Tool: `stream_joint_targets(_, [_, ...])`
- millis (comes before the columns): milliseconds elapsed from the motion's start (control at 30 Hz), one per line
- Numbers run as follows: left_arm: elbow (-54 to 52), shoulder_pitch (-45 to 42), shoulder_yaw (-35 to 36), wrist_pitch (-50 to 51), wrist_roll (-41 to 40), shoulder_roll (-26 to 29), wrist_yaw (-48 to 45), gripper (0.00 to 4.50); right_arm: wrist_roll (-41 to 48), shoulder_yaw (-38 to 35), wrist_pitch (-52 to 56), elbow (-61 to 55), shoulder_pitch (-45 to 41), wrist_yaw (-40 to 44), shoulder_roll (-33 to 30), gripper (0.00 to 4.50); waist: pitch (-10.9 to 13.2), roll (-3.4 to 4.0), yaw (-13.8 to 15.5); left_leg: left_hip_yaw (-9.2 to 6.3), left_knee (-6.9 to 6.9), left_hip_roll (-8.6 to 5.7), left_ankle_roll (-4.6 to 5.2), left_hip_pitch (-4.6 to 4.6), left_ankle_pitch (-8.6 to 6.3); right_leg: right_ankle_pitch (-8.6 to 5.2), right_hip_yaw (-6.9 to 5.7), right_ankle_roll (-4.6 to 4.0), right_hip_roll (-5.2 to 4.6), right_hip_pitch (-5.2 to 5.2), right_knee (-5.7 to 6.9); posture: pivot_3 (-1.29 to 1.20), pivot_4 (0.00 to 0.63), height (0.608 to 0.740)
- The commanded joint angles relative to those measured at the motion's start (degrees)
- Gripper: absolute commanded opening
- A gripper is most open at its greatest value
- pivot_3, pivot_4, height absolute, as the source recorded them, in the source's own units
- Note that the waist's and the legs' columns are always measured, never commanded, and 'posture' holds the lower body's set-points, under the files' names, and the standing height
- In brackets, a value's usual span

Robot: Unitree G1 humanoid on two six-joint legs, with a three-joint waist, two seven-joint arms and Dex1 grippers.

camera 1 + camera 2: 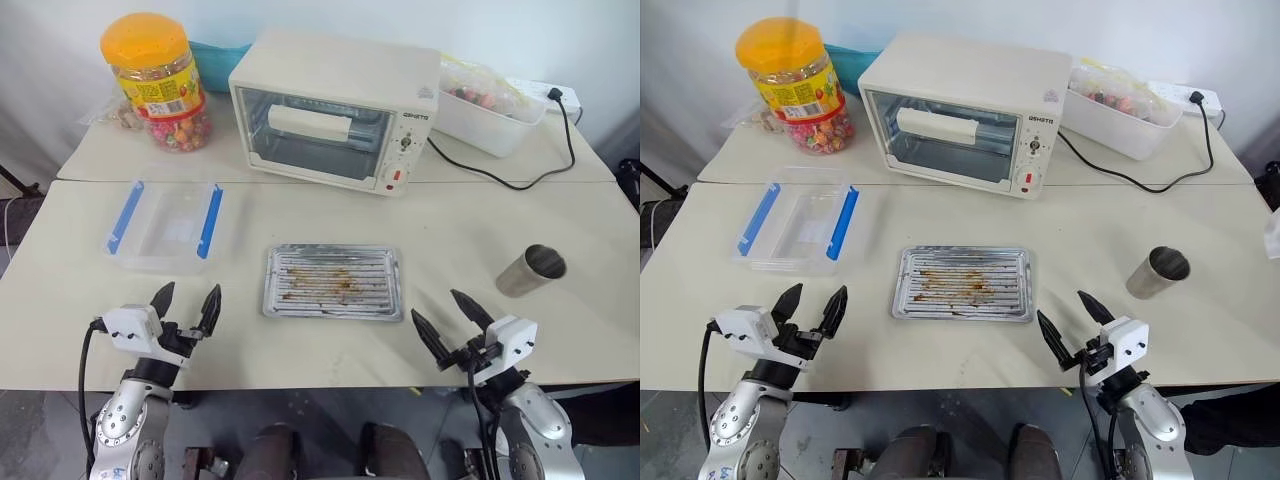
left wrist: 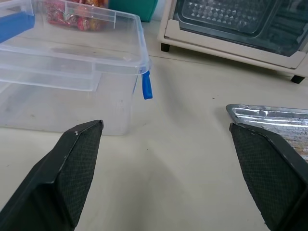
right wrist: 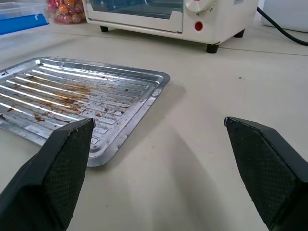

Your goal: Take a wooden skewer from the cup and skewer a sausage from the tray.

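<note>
The silver tray (image 1: 333,282) lies flat in the middle of the table, its ribbed bottom streaked with brown grease. The grey-tan cup (image 1: 530,270) leans at the right, its dark inside showing. The wooden skewer and the sausage are out of view. My left gripper (image 1: 189,295) hovers open at the front left, between the tray and a clear box. My right gripper (image 1: 436,305) hovers open at the front right, between the tray's right end and the cup. Its wrist view has the tray (image 3: 72,96) just ahead of its own spread fingers.
A clear plastic box with blue clips (image 1: 165,225) sits left of the tray. Behind stand a white toaster oven (image 1: 335,105), an orange-lidded candy jar (image 1: 155,80) and a white tub (image 1: 490,115). A black cable (image 1: 500,178) runs across the back right.
</note>
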Motion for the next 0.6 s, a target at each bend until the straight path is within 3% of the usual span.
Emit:
stream_joint_targets(33, [-3.1, -1.3, 0.4, -1.5, 0.3, -0.5, 1.2, 4.46, 1.4, -0.9, -0.1, -1.9, 0.5, 0.3, -0.1, 4.5, 0.0, 0.0, 0.1, 0.0, 0.0, 0.0, 0.0, 0.0, 0.0, 0.0, 0.01, 0.0, 0.01, 0.0, 0.0, 0.0, 0.15, 0.74])
stream_joint_targets(300, [-4.1, -0.1, 0.2, -0.9, -2.1, -0.2, -0.3, 4.46, 2.5, -1.8, 1.2, -3.2, -0.1, -0.5, -0.2, 4.5, 0.0, 0.0, 0.0, 0.04, 0.02, 0.11, -0.03, 0.01, -0.01, 0.0, 0.06, 0.0, 0.12, -0.01, 0.0, 0.0, 0.15, 0.74])
stream_joint_targets(600, [-3.5, -0.6, 1.7, -2.4, 1.0, -0.3, 2.2, 4.46, 2.0, -1.3, 1.6, -1.8, -2.2, -0.3, -0.2, 4.5, 0.0, 0.0, 0.0, 0.11, 0.04, 0.19, -0.07, 0.02, -0.04, 0.0, 0.11, -0.01, 0.21, -0.02, -0.02, 0.0, 0.15, 0.74])
